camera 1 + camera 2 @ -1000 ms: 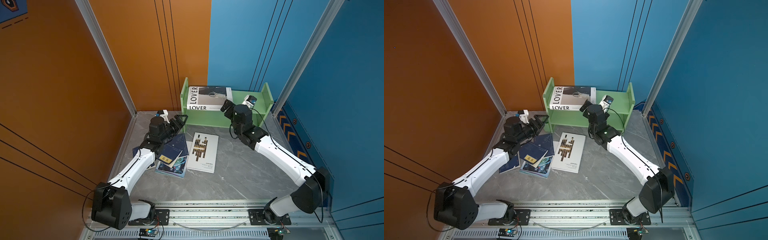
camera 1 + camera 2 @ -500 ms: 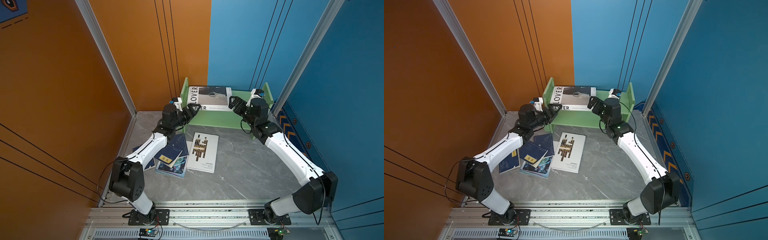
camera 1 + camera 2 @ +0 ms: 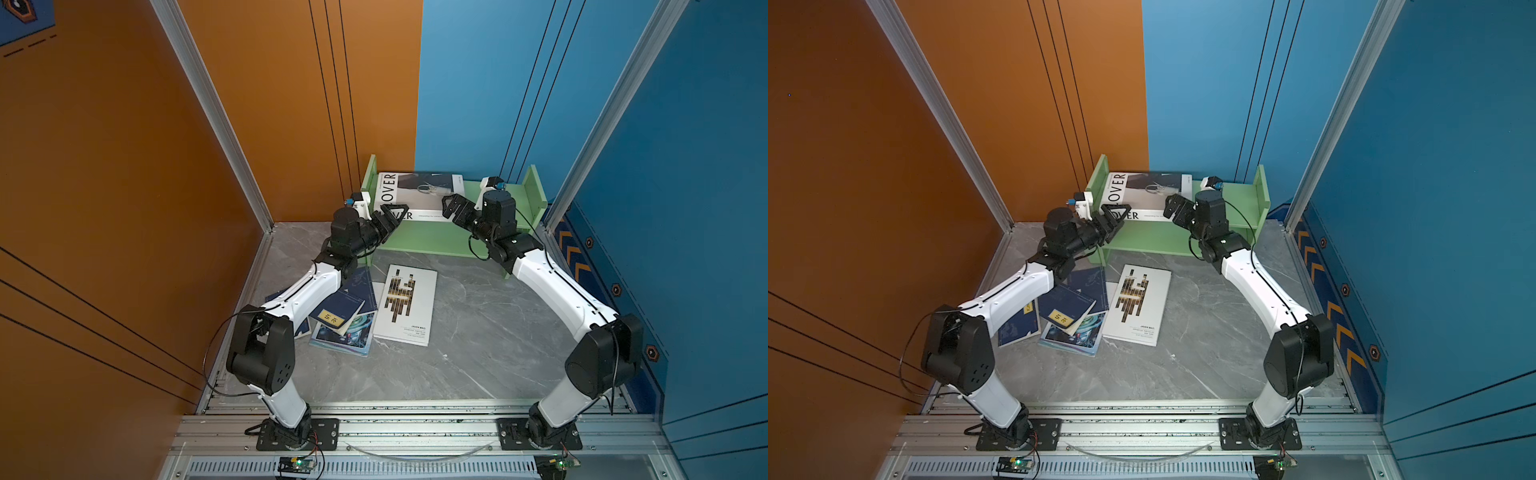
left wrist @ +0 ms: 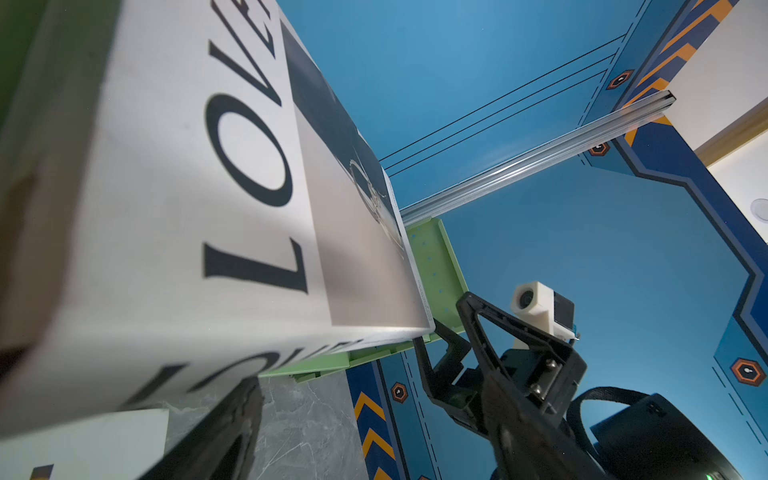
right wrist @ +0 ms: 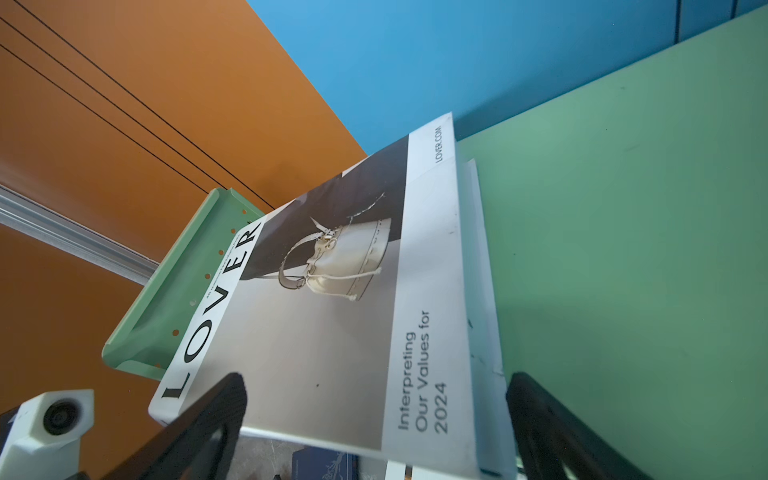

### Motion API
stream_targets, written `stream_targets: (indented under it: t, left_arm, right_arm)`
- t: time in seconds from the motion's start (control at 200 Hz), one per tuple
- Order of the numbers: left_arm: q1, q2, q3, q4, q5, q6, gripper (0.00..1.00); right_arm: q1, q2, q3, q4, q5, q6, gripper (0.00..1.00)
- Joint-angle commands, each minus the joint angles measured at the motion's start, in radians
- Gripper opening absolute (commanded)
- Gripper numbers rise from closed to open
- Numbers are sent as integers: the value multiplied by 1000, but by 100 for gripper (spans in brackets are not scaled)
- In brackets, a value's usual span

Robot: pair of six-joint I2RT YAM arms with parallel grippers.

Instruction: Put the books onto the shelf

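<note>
Grey stone-look table top [image 3: 478, 332] lies nearest. On it rest a large white book with gold bars [image 3: 409, 305], a teal picture magazine [image 3: 349, 336] and some thin navy books with yellow labels [image 3: 338, 309], none on the shelf yet. Farther back stands the light-green wooden shelf [image 3: 436, 237], with the big thick white LOVER book [image 3: 419, 191] lying flat on its top board. The left gripper [image 3: 392, 211] is spread wide at the book's near left corner. The right gripper [image 3: 452, 207] is spread wide at the other end, holding nothing. That book looks stiff, heavy and smooth, so both ends likely need pinching. The navy ones look light and bendy, so an edge that sticks out is the best place to grab. Orange and blue walls stand behind.
</note>
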Motion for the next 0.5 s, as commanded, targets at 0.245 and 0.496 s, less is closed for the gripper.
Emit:
stream_targets:
  t: [0.245,0.496]
  left_arm:
    - [20,-56,-22,34,-14,-6,83]
    - [94,-163,-79,14,-26,14,83]
  right_arm:
    - [3,58,82,19,-90,-3,98]
    - [21,76,105,18,-94,-1,97]
